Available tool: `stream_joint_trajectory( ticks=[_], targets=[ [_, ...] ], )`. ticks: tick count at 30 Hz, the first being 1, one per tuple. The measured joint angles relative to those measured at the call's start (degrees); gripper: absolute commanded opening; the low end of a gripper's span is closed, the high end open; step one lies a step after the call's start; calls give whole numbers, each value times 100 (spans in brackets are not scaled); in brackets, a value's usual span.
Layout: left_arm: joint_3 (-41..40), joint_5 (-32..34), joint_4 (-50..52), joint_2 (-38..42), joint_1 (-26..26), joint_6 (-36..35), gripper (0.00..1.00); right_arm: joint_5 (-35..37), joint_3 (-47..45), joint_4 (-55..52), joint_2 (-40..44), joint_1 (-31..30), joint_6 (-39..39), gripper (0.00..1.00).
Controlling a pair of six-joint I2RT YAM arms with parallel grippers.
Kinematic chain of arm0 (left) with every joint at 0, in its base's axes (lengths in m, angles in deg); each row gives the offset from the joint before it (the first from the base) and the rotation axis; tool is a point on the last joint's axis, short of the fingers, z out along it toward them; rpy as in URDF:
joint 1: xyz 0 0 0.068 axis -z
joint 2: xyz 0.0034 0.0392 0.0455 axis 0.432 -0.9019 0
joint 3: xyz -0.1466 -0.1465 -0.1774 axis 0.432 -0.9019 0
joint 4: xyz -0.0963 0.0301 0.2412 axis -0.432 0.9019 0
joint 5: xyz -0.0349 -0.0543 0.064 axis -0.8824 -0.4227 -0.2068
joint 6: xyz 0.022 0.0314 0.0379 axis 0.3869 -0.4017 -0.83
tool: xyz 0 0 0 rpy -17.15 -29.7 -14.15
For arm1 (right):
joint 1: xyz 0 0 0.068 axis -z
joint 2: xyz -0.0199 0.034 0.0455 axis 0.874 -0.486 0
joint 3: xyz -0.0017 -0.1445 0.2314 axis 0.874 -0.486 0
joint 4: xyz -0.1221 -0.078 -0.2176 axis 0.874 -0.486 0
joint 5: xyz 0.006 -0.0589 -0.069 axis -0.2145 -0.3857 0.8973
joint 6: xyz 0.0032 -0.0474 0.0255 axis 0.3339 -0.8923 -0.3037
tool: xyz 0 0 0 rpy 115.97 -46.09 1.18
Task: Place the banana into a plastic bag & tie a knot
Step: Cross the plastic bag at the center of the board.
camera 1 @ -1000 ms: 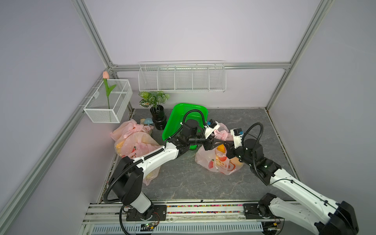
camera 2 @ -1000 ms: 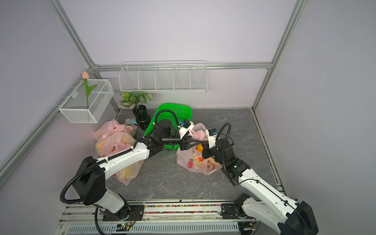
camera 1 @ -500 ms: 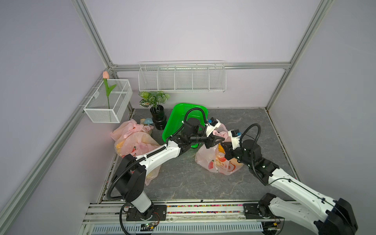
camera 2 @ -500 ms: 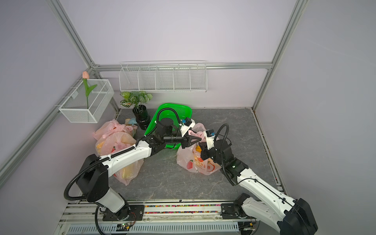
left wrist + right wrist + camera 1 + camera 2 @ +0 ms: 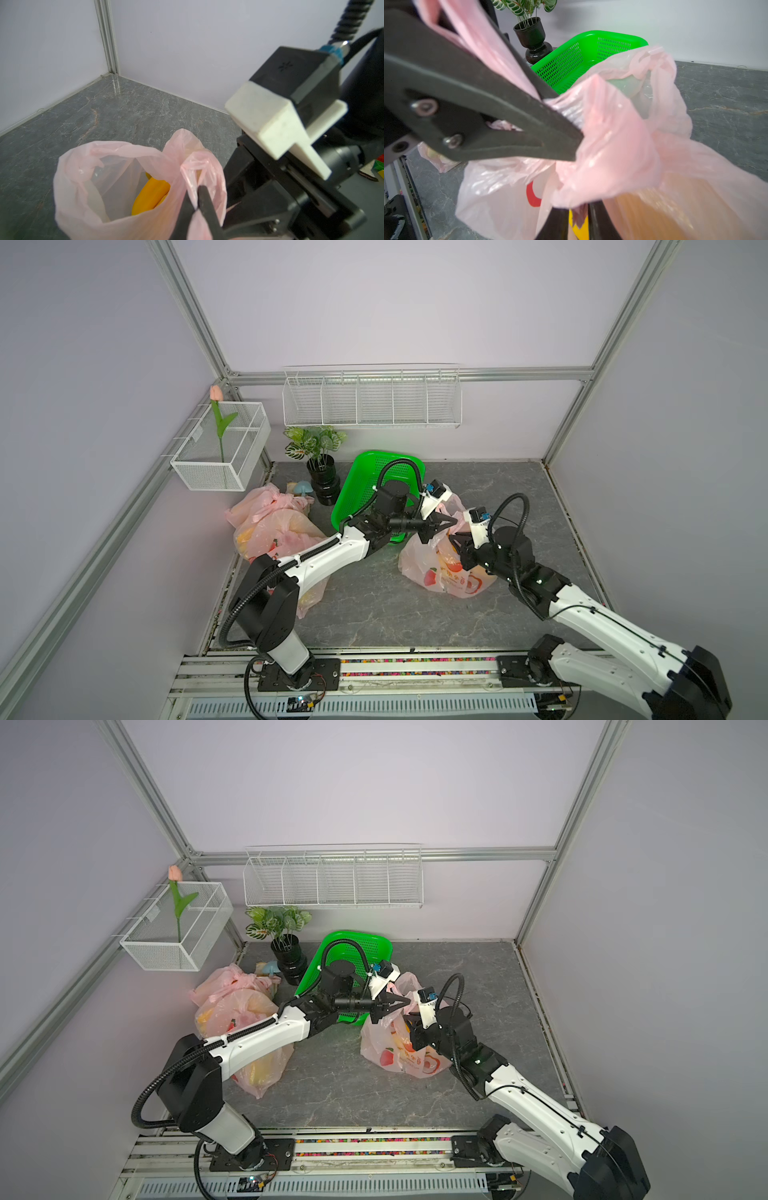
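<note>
Yellow banana (image 5: 151, 195) is lying down inside the translucent pink plastic bag (image 5: 440, 576); the bag stands on the grey marbled surface (image 5: 374, 614), just beside the green perforated plastic basket (image 5: 359, 493), its mouth gaping and not yet knotted. Left pincer (image 5: 196, 199) is clamped tight on a bunched bag handle; right pincer (image 5: 577, 214) is narrowly parted at the bag's rim, with film draped over its tips.

Bare floor (image 5: 490, 481) right of bag (image 5: 436, 576); green basket (image 5: 361, 485), plant pot (image 5: 322, 481) behind.
</note>
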Motion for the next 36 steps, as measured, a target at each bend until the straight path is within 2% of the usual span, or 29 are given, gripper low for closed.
stream_joint_trajectory(
  ticks=[13, 16, 20, 26, 36],
  targets=[
    [-105, 39, 37, 94, 0, -367, 0, -7, 232, -1040, 890, 170, -455, 55],
    [-197, 22, 37, 188, 0, -501, 0, -46, 236, -1038, 1023, 240, -586, 66],
    [-232, -76, 42, 247, 0, -662, 0, -140, 127, -671, 1043, 271, -898, 74],
    [-308, -293, 133, 391, 0, -966, 0, -240, 57, -201, 772, 264, -1368, 76],
    [-315, -820, 586, 466, -11, -1506, 0, -592, -42, 304, 273, 164, -1908, 62]
  ],
)
